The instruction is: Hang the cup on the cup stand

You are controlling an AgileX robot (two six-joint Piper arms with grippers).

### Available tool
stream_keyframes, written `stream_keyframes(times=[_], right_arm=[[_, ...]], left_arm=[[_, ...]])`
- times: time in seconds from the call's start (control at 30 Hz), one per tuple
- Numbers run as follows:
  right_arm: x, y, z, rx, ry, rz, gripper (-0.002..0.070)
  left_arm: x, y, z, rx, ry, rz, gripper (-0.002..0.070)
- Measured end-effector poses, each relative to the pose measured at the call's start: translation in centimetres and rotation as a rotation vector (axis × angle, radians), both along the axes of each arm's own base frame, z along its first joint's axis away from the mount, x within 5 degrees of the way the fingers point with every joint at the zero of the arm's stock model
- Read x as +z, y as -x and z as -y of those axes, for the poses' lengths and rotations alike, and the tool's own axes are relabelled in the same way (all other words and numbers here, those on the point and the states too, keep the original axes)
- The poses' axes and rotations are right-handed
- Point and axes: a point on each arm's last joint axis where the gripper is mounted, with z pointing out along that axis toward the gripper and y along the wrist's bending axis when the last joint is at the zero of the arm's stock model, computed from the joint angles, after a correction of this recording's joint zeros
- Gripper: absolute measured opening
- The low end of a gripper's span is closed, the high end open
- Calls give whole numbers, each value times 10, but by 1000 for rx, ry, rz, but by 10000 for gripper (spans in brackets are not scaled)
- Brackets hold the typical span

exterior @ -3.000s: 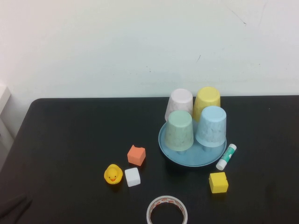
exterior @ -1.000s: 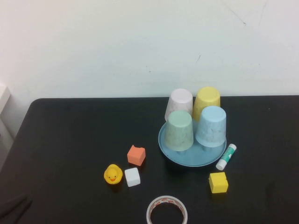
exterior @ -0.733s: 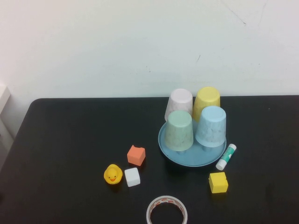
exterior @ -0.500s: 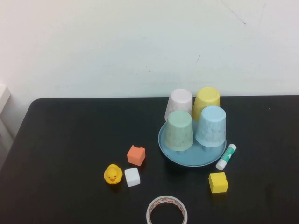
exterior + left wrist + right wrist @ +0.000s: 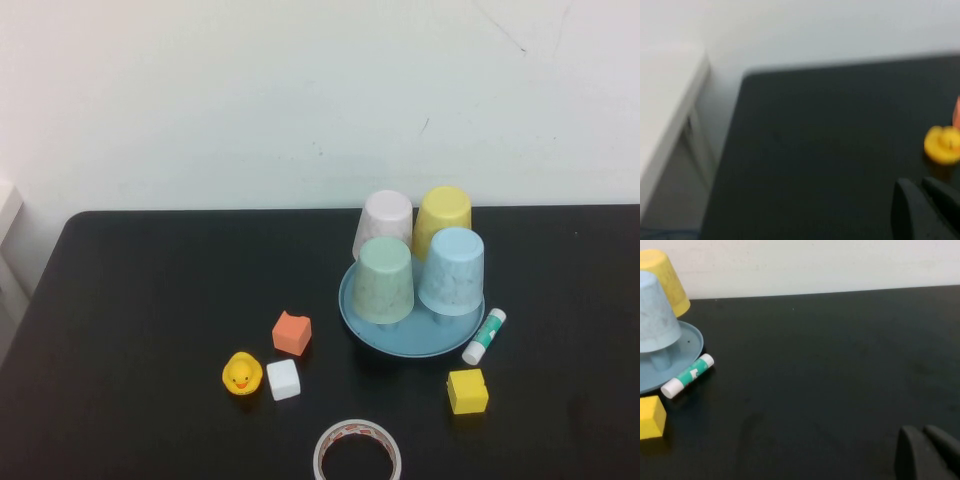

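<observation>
The light blue cup [image 5: 452,270] sits upside down on a post of the cup stand [image 5: 410,342], at the front right of its round blue-teal base. It also shows in the right wrist view [image 5: 655,315], over the base [image 5: 690,340]. The mint green cup [image 5: 384,279], yellow cup [image 5: 443,215] and a white cup [image 5: 385,220] hang upside down beside it. The flower-capped post is hidden. Neither gripper shows in the high view. My left gripper [image 5: 921,185] is shut and empty over the table's left part. My right gripper [image 5: 922,431] is shut and empty, right of the stand.
A glue stick [image 5: 485,336] lies against the stand's right rim, with a yellow cube [image 5: 467,390] in front of it. An orange block [image 5: 292,332], a white cube [image 5: 283,379] and a yellow duck [image 5: 241,374] lie left of the stand. A tape roll [image 5: 357,450] lies at the front edge.
The dark tip of my left gripper, seen at the bottom left corner of the high view earlier, has drawn back out of view. The cups and the stand have not moved.
</observation>
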Motion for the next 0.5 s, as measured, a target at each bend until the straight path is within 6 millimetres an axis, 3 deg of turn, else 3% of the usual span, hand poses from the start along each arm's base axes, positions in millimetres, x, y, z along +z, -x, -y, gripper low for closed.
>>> stream_keyframes(times=[0.5], right_arm=[[0,0,0,0,0,0,-1]], left_arm=[[-5,1,-5,108,58,-65,-1]])
